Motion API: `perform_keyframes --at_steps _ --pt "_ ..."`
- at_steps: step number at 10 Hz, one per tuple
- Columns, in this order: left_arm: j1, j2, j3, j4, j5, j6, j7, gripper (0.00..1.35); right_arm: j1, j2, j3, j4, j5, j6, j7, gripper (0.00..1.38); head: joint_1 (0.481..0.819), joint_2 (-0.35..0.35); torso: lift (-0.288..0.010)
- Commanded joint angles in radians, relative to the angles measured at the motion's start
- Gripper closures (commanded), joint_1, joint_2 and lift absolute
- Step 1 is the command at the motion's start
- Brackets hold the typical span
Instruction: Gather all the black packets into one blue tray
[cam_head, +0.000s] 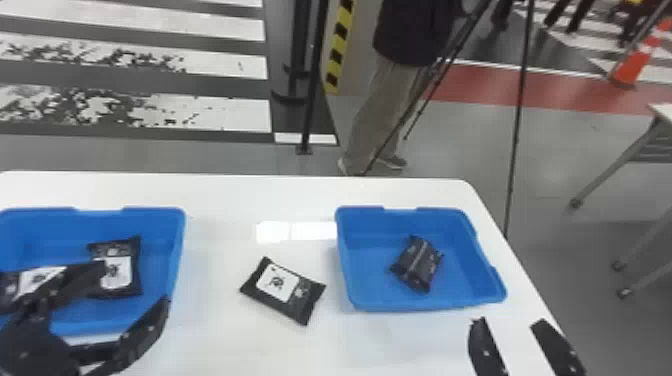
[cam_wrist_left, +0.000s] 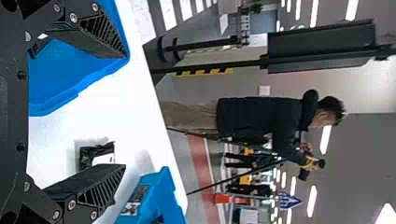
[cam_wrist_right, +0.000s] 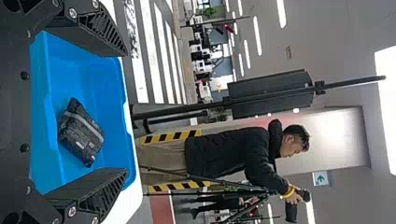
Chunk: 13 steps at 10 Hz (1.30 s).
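Roughly half gathered: two packets (cam_head: 120, 275) in the lower-left tray (cam_head: 176, 240), one packet (cam_head: 282, 291) on the bench (cam_head: 225, 200) below centre, another (cam_head: 417, 262) in the lower-right tray (cam_head: 367, 295) – left end effector (cam_head: 135, 284) and right end effector (cam_head: 511, 325) spread (both empty)

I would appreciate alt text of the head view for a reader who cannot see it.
On a white table, a blue left tray holds two black packets and a blue right tray holds one; a fourth packet lies between them. The left gripper and right gripper are open in the foreground.
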Motion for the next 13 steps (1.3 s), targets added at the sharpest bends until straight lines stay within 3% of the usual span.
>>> perform_keyframes --at_steps 1,3,5,7,13 --pt "-0.107 0.03 -0.099 0.086 -0.011 0.038 -0.003 0.2 0.0 0.002 0.0 0.003 -0.004 0.0 0.001 0.15 0.695 -0.24 -0.11" --pt "-0.267 0.075 -0.279 0.24 0.043 0.031 -0.003 0.19 -0.005 0.002 0.0 0.006 -0.008 0.0 0.001 0.15 0.695 -0.314 -0.11" --pt "-0.373 0.087 -0.392 0.341 0.043 0.075 0.0 0.18 -0.007 0.002 0.0 0.01 -0.008 0.0 0.004 0.15 0.695 -0.35 -0.11" --pt "-0.449 0.082 -0.448 0.432 -0.003 0.127 0.009 0.18 -0.007 0.002 0.0 0.015 -0.014 0.0 0.005 0.15 0.695 -0.35 -0.11" --pt "-0.643 0.047 -0.592 0.712 -0.076 0.117 0.043 0.18 -0.012 0.002 0.004 0.03 -0.016 0.0 0.01 0.15 0.695 -0.35 -0.11"
